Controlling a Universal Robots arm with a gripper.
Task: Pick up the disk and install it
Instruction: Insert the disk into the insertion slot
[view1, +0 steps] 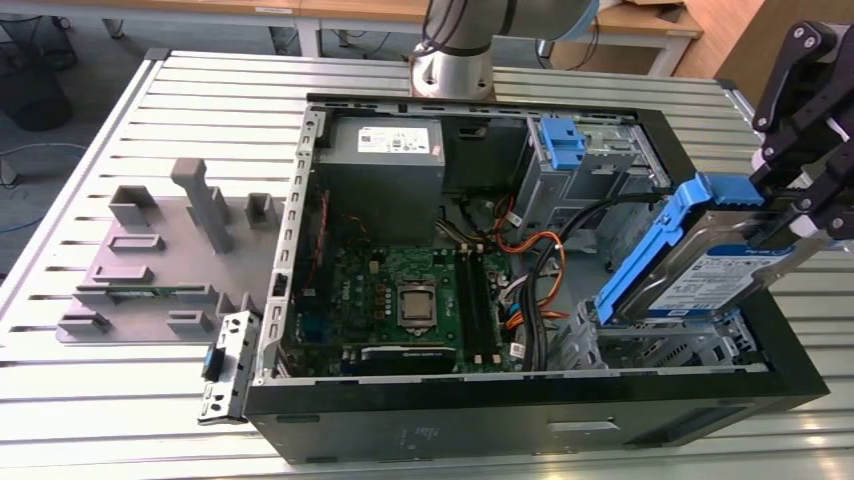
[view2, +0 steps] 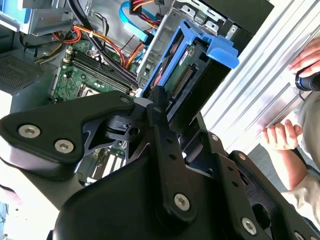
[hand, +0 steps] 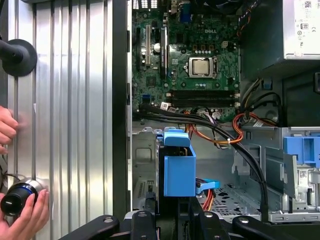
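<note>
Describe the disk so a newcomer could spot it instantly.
Find the open black computer case. Over its corner on the exterior view's right, the gripper holds a tilted silver disk. Its blue frame and blue-white label distinguish it from the grey power supply.

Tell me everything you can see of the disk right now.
The disk is a flat silver-metal drive with a white and blue label and a blue plastic carrier frame round its edges. It is tilted, upper end clamped in the gripper, lower end at the metal drive cage in the case's corner on the exterior view's right; whether it touches the cage is unclear.
</note>
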